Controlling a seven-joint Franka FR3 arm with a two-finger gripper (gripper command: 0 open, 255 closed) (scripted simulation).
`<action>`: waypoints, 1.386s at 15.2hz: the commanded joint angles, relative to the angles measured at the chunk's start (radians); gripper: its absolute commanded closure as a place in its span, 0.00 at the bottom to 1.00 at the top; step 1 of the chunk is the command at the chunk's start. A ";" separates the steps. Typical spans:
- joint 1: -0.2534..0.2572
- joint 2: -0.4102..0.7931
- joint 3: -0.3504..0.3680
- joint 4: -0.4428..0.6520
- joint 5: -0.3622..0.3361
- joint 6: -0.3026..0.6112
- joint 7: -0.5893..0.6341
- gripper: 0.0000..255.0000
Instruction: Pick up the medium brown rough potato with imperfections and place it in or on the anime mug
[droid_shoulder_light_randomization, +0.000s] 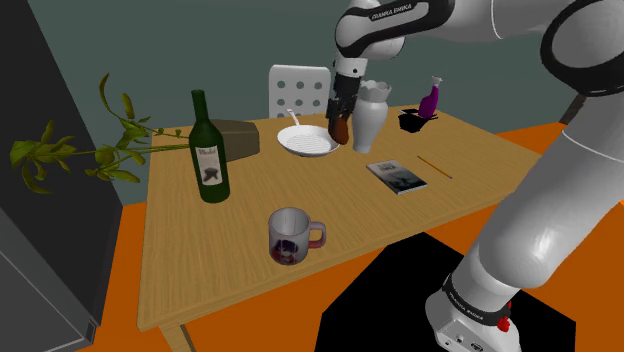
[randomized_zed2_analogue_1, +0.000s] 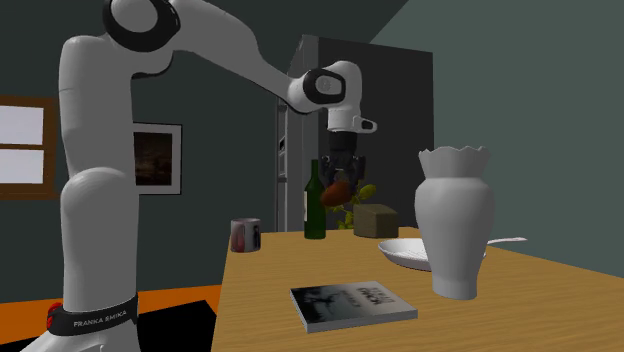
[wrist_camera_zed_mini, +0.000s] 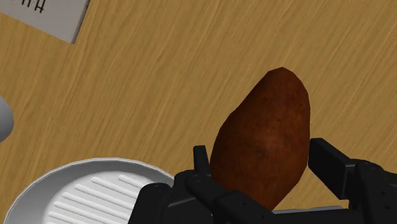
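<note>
A reddish-brown rough potato (wrist_camera_zed_mini: 264, 143) is clasped between my gripper's (wrist_camera_zed_mini: 261, 162) black fingers and hangs well above the wooden table. From the shoulder camera the gripper (droid_shoulder_light_randomization: 340, 118) holds the potato (droid_shoulder_light_randomization: 341, 129) in the air between the white ribbed plate (droid_shoulder_light_randomization: 308, 143) and the white vase (droid_shoulder_light_randomization: 368, 117). The mug (droid_shoulder_light_randomization: 290, 236), pale with a dark picture on its side, stands upright near the table's front edge, well away from the gripper. In the second exterior view the potato (randomized_zed2_analogue_1: 336, 190) hangs under the gripper (randomized_zed2_analogue_1: 342, 172), with the mug (randomized_zed2_analogue_1: 245, 235) at the table's far corner.
A green wine bottle (droid_shoulder_light_randomization: 209, 150) stands at the shoulder view's left, beside a brown box (droid_shoulder_light_randomization: 236, 138) and a leafy plant (droid_shoulder_light_randomization: 90, 150). A book (droid_shoulder_light_randomization: 397, 176) and a pencil (droid_shoulder_light_randomization: 434, 167) lie right of the plate. A purple bottle (droid_shoulder_light_randomization: 430, 98) and black holder (droid_shoulder_light_randomization: 413, 121) sit at the back.
</note>
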 joint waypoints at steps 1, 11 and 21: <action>0.020 -0.041 0.024 -0.041 -0.004 0.005 0.047 1.00; 0.113 -0.230 0.164 -0.240 0.012 0.034 0.271 1.00; 0.213 -0.328 0.329 -0.325 0.074 0.046 0.504 1.00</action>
